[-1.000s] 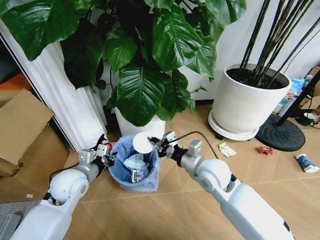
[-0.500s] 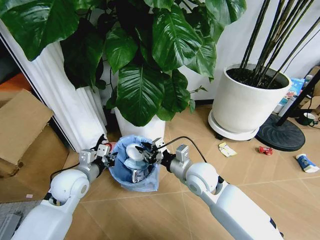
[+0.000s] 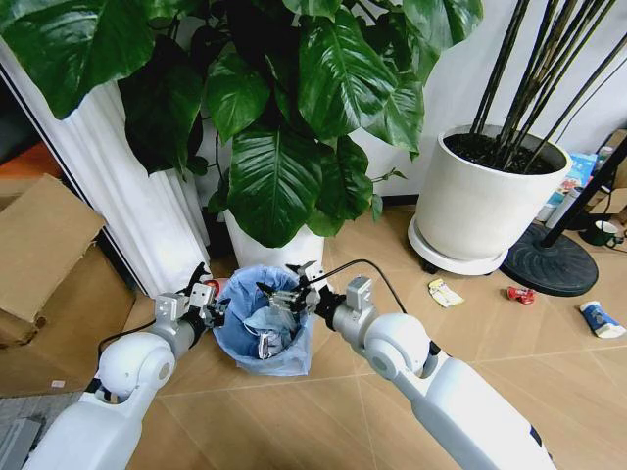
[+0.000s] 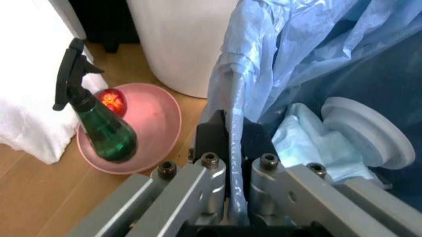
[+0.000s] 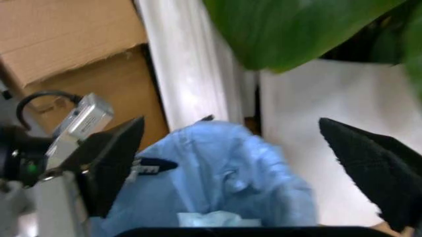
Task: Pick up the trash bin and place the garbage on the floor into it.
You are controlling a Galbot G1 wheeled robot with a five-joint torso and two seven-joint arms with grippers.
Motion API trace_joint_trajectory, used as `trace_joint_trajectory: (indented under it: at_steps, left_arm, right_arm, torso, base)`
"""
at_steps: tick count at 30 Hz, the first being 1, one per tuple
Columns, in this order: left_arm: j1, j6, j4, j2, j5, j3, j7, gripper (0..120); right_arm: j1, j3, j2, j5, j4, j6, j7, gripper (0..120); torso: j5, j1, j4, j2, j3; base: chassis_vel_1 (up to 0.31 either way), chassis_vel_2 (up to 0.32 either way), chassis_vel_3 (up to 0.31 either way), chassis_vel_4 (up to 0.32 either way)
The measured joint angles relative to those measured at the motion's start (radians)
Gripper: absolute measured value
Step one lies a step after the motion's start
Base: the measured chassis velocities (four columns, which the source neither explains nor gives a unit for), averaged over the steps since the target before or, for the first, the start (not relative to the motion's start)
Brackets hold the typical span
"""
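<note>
Herringbone floor | left hand clamps trash bin rim | right hand agape above | left wrist: white lid inside

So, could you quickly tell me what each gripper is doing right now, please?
Left gripper: shut on the rim of the small dark trash bin with the crinkly blue bag.
Right gripper: open, empty, over the bin.
</note>
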Motion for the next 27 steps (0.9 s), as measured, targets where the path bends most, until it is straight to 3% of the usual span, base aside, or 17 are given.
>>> trace_joint_trajectory:
  at_steps: [10,20,27]
  left_arm:
    - [0.007,-0.007,0.002,-0.011,0.001,-0.017,0.01,0]
    - [0.016,-0.015,0.001,-0.018,0.012,-0.025,0.026,0]
    - [0.019,-0.016,0.0,-0.022,0.016,-0.024,0.03,0]
  right_arm:
    - [-0.1,0.16,-0.036,-0.038,0.027,-0.001,0.01,100]
    - [-0.307,0.385,0.045,-0.209,-0.052,0.058,-0.019,100]
    - [-0.342,0.439,0.076,-0.23,-0.07,0.061,-0.029,100]
  torso:
    - [0.0,0.0,-0.0001,0.0,0.0]
    - [0.0,0.0,-0.0002,0.0,0.0]
    - [-0.0001,0.0,-0.0001,0.0,0.0]
  base:
    - [0.0,0.0,0.0,0.0]
    - [0.0,0.0,0.0,0.0]
    - [0.0,0.0,0.0,0.0]
